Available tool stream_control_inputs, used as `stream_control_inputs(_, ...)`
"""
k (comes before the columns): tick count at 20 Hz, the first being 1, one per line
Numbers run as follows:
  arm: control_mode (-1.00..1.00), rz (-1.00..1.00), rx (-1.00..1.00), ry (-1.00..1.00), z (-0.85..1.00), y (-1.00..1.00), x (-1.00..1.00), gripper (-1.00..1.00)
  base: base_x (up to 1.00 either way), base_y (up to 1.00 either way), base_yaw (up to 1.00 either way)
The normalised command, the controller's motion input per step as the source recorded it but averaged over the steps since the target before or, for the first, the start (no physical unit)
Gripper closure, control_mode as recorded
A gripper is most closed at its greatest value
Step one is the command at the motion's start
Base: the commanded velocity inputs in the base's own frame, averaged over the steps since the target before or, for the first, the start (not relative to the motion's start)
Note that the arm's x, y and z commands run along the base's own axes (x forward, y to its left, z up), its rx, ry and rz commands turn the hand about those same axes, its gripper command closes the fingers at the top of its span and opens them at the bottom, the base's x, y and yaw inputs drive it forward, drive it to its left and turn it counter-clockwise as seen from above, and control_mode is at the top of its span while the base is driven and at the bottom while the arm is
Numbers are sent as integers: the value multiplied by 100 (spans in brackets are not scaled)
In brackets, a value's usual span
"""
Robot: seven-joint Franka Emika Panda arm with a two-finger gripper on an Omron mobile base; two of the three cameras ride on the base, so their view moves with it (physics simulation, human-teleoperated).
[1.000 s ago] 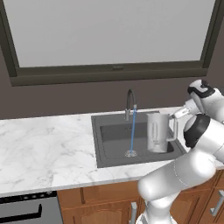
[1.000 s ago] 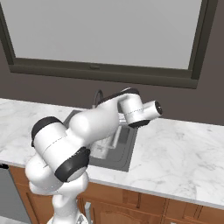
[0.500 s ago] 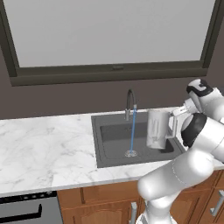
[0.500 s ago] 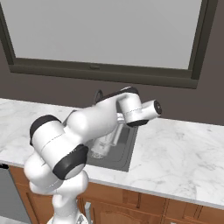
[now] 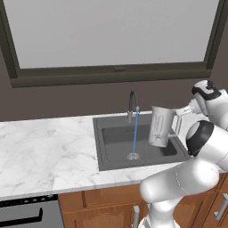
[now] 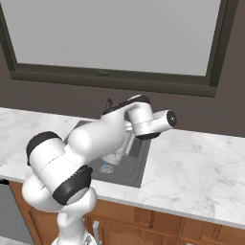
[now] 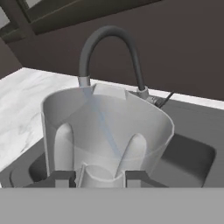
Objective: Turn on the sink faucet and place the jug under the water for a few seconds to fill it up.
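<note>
- Left base view: jug (image 5: 160, 126) sits center-right of frame, lifted over the right half of the sink (image 5: 111, 133), slightly tilted, handle facing right toward the arm.
- Gripper (image 7: 98, 177) clamped on the jug handle; in the hand view both dark fingertips (image 7: 63, 178) sit at the bottom center, one on each side of the handle loop.
- Water (image 5: 135, 133) is a thin blue stream at frame center, falling from the sink faucet (image 5: 132, 106) to the drain; jug is just right of it, not under it.
- Hand view: faucet arch at top center behind the jug rim, stream seen through the translucent wall.
- Right base view: white arm crosses mid-frame over the sink, marble counter (image 6: 201, 158) at right.
- Window (image 5: 111, 35) fills the top.
</note>
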Motion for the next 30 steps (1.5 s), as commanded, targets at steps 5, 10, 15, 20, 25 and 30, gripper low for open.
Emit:
stream_control_inputs(5,-100,-7,-5,-4,0,0,1,100,0,0,0)
stream_control_inputs(10,-100,0,-2,-3,-9,0,0,100,0,0,0)
stream_control_inputs(15,-100,0,-4,-1,-27,4,8,100,0,0,0)
stream_control_inputs(20,-100,0,-2,-1,-13,5,1,100,0,0,0)
stream_control_inputs(25,-100,0,-2,0,-6,13,2,100,0,0,0)
stream_control_inputs(30,-100,0,-3,0,0,36,16,100,0,0,0)
